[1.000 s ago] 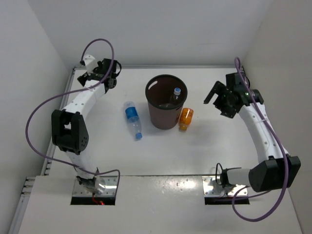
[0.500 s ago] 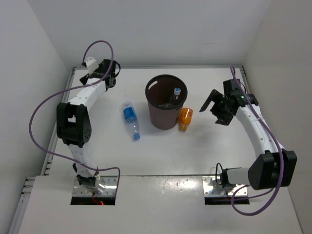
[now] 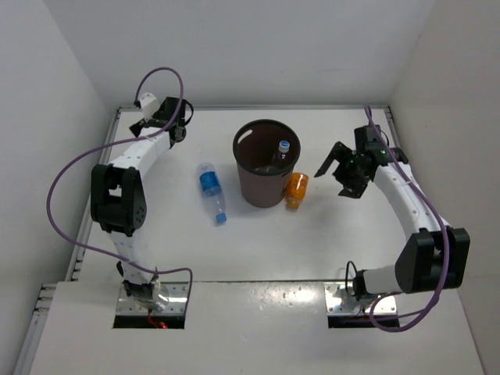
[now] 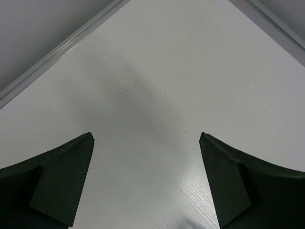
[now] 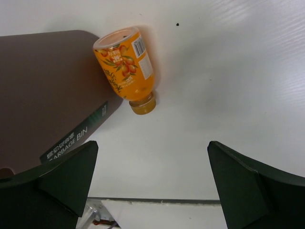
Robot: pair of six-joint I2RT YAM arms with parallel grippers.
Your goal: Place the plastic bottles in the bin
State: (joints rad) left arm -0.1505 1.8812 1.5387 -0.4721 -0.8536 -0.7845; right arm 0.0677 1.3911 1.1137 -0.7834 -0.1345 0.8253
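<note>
The dark brown bin stands upright mid-table with a clear bottle inside it, cap up. The orange bottle lies on the table against the bin's right side; the right wrist view shows it beside the bin wall. The clear bottle with the blue label lies left of the bin. My right gripper is open and empty, a little right of the orange bottle. My left gripper is open and empty at the far left corner, over bare table. No fourth bottle shows.
White walls enclose the table on three sides, with a metal rail along the far left edge. Purple cables loop over both arms. The arm bases sit on the near ledge.
My right gripper has moved left and nearer, toward the orange bottle. My left arm has folded back a little; its gripper stays in the far left corner.
</note>
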